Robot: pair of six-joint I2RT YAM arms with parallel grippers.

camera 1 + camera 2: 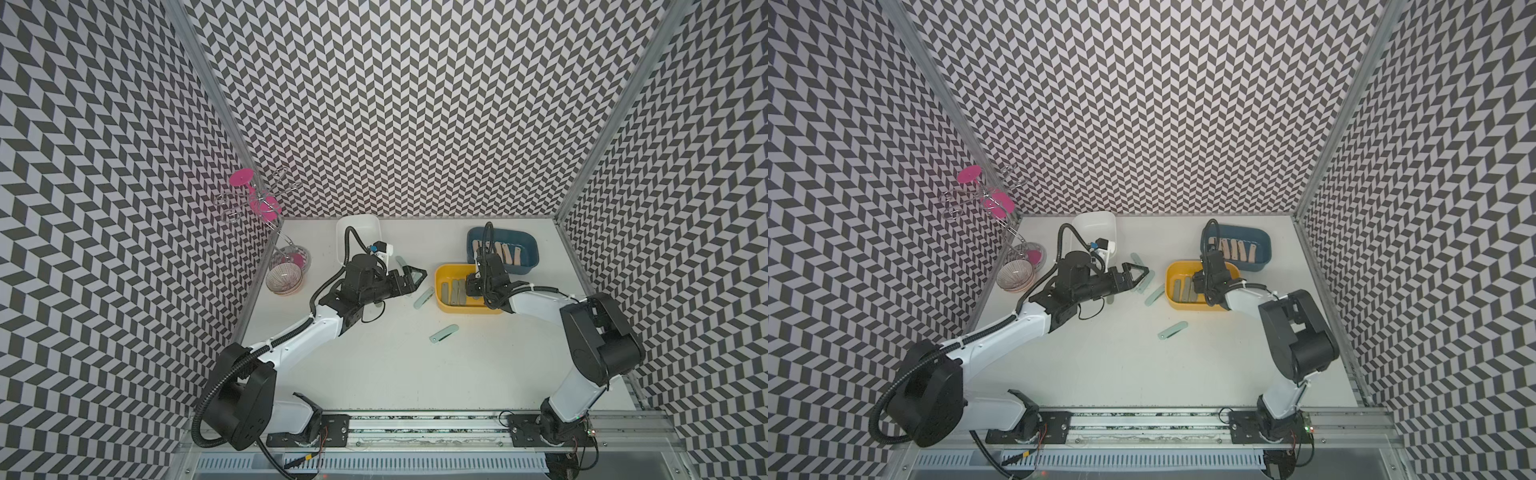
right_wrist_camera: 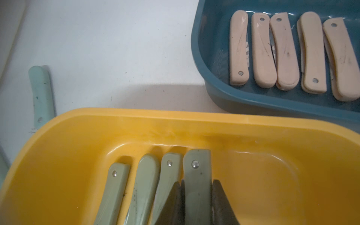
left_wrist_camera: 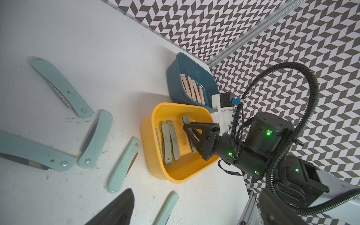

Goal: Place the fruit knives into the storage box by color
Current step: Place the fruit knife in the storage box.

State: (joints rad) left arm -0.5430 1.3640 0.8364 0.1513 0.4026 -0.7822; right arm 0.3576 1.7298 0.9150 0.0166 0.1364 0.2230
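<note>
Held knife: an olive knife (image 2: 199, 171) sits low inside the yellow box (image 2: 175, 116).
Right gripper: the right gripper (image 2: 196, 184) is pressed tight on that knife, with one dark finger on each side.
Neighbours: three more olive knives (image 2: 145, 175) lie in a row just beside it. The nearest one looks like it touches.
Pink ones: at least five pink knives (image 2: 262, 48) lie side by side in the blue box (image 2: 253, 106).
Mint ones: mint knives (image 3: 122, 165) lie loose on the table (image 1: 395, 374), near each other. Some show a bit of blade.
Left gripper: the left gripper (image 1: 417, 279) is spread wide and holds nothing. It hangs over the mint knives, between the white box (image 1: 359, 219) and the yellow box.
What could go wrong: when the right fingers open, one may push the nearest olive knife or tip the held knife onto it. The left gripper may grab two mint knives at once, or slip on a blade.
Hard to see: the lower ends of the olive knives are cut off, so I cannot tell if the held knife rests on the box floor. The left arm (image 1: 291, 336) hides some mint knives and part of the white box, so I cannot count them.
</note>
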